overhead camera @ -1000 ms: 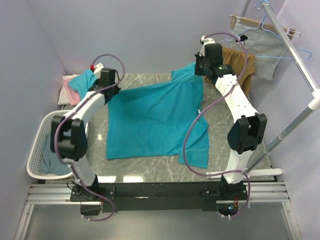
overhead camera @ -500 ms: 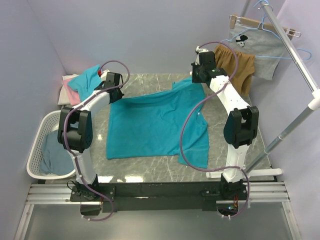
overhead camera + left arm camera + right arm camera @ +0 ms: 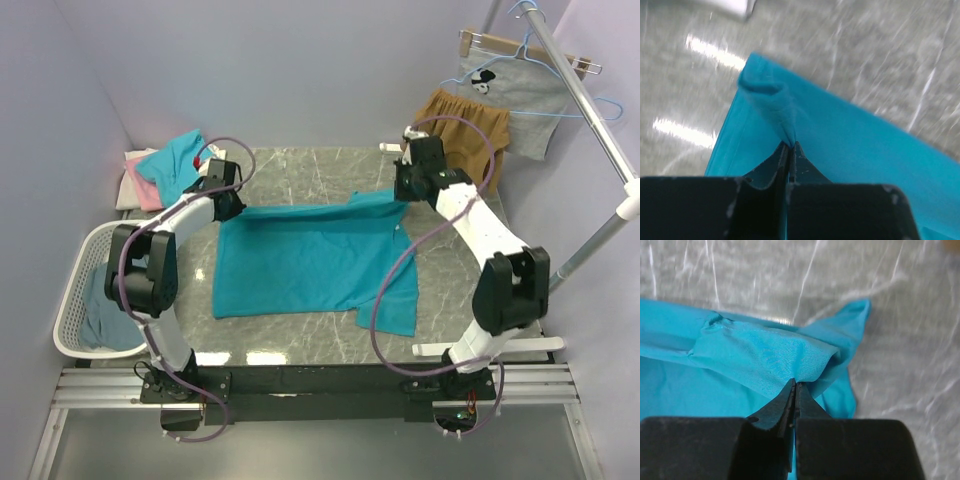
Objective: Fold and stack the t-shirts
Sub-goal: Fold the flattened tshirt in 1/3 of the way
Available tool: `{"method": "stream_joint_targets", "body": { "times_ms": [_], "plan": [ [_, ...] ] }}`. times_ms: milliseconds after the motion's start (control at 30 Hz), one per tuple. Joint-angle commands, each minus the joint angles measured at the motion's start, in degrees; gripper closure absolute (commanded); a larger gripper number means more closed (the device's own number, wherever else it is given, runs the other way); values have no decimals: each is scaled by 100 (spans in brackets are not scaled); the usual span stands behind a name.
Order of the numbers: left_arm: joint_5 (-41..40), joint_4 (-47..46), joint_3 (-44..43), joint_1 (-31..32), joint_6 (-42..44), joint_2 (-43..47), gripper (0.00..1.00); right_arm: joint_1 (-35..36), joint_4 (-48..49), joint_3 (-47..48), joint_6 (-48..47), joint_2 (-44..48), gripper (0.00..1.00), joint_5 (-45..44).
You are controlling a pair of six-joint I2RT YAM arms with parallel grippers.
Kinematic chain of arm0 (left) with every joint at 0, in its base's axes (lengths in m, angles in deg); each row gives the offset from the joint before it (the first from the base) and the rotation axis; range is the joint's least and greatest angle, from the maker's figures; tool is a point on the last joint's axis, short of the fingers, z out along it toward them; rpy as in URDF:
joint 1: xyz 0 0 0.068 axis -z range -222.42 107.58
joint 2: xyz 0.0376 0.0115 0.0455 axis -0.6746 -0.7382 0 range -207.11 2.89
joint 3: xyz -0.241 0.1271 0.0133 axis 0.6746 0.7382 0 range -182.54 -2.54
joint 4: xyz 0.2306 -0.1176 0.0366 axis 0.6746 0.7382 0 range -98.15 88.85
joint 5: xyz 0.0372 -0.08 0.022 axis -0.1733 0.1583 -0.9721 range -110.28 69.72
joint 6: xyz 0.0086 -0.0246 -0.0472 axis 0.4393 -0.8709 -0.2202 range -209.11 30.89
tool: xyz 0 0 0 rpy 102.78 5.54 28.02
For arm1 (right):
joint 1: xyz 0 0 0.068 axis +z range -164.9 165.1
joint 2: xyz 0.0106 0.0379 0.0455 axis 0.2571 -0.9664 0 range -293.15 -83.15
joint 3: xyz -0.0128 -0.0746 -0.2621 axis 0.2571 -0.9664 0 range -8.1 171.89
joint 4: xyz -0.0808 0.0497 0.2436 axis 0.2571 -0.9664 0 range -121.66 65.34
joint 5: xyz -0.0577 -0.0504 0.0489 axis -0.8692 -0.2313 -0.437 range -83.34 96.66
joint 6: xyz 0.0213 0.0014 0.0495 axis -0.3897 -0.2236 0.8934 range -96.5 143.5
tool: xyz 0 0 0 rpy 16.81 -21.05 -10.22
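Note:
A teal t-shirt [image 3: 305, 255] lies spread on the marble table [image 3: 300, 175]. My left gripper [image 3: 228, 203] is shut on its far left corner; in the left wrist view the cloth [image 3: 775, 107] bunches up at the fingertips [image 3: 790, 146]. My right gripper [image 3: 405, 188] is shut on the far right edge near a sleeve; in the right wrist view a fold of teal cloth [image 3: 770, 355] is pinched at the tips [image 3: 794, 384]. The left holds the far edge low and the right holds it higher, pulled toward the near side. A sleeve [image 3: 397, 305] lies at the near right.
Folded pink, white and teal garments [image 3: 160, 170] are piled at the far left. A white basket [image 3: 70, 300] with a slate-blue garment [image 3: 105, 315] stands left of the table. Tan-brown shorts [image 3: 470, 130] and a grey printed garment [image 3: 515, 95] hang on the rack [image 3: 590, 110] at right.
Both grippers have moved down and toward the near side, carrying the shirt's far edge. The shirt, lifted at the back before, now lies lower and shorter front to back.

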Motion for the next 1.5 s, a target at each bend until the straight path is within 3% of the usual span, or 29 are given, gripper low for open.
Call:
{"method": "stream_joint_targets", "body": {
  "times_ms": [0, 167, 200, 267, 333, 367, 400, 467, 733, 1033, 1467],
  "plan": [
    [45, -15, 497, -12, -289, 569, 96, 120, 224, -907, 365, 788, 100, -16],
    [132, -112, 1060, -12, -360, 684, 94, 164, -3, -1481, 734, 737, 100, -298],
    [132, -112, 1104, -12, -412, 693, 88, 181, -117, -1525, 769, 702, 100, -367],
    [167, -200, 1227, -12, -387, 728, 77, 199, -135, -1683, 928, 684, 74, -718],
    [89, -174, 1210, -12, -343, 816, 59, 217, -170, -1719, 1094, 754, 67, -982],
    [71, -139, 1193, -12, -325, 859, 50, 217, -153, -1728, 1138, 902, 46, -1183],
    [36, -95, 1114, -12, -281, 938, 35, 217, -101, -1719, 1156, 991, 41, -1246],
    [9, 28, 1017, -12, -228, 1070, 30, 217, -21, -1641, 1148, 1175, 34, -1317],
    [395, -200, 596, -12, -114, 1098, 21, 217, 137, -876, 999, 334, 31, -843],
    [906, -771, 402, -12, -255, 184, 23, 59, 14, 187, 1095, -1292, 32, -1641],
    [765, -1149, 551, -12, -149, -370, 22, -609, 40, 214, 946, -1627, 31, -1344]
  ]
}}
